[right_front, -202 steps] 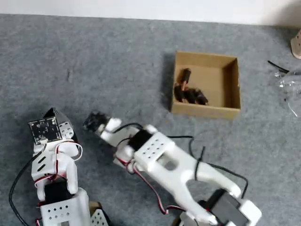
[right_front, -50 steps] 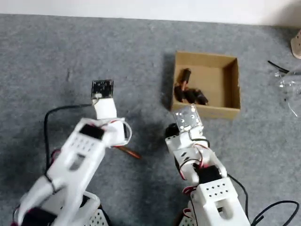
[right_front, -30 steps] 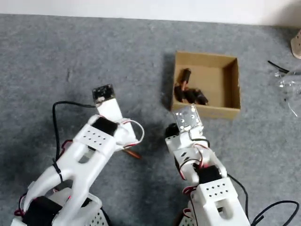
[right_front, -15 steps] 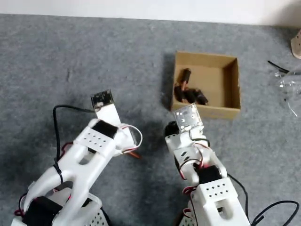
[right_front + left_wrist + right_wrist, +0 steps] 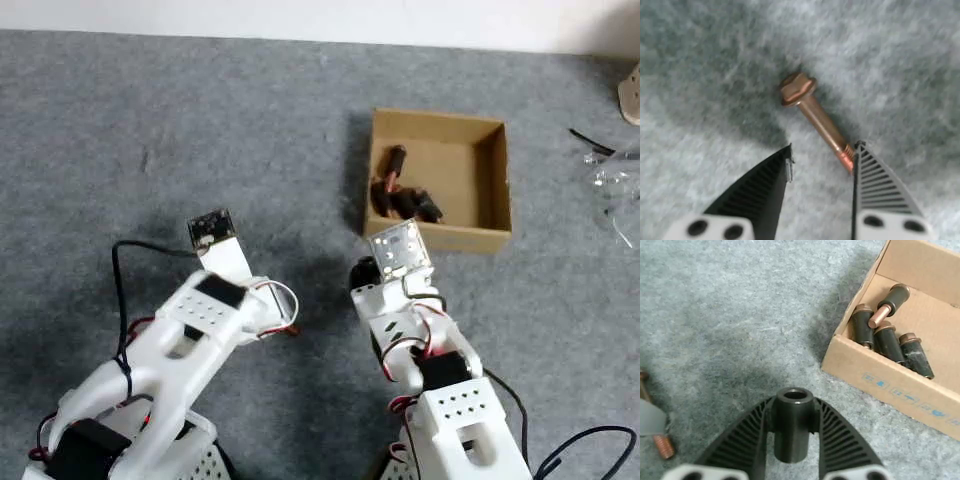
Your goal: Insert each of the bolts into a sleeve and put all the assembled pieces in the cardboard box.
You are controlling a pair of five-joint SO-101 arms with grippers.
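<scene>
Box (image 5: pixel 440 238) of cardboard sits at the upper right of the high view on grey carpet (image 5: pixel 200 120). It holds 4 assembled pieces (image 5: pixel 888 341), each a dark sleeve with a copper bolt in it. They lie clustered against the box's left wall; 1 of them lies across the others with its copper tip showing.

1 loose bolt (image 5: pixel 816 119) lies flat on the carpet at lower centre of the high view, between the 2 arms. In the left wrist view its hex head is at the centre of the frame. Its threaded tip touches the inner edge of 1 finger (image 5: pixel 875 182). The left gripper (image 5: pixel 824 150) is spread wide around that end and clamps nothing.

The right gripper (image 5: pixel 792 405) is clenched on 1 black sleeve (image 5: pixel 791 437), held upright with its open bore facing the camera. It hangs over bare carpet just short of the box's lower left corner. The loose bolt's tip and a grey finger of the other gripper appear at the lower left of the right wrist view.
</scene>
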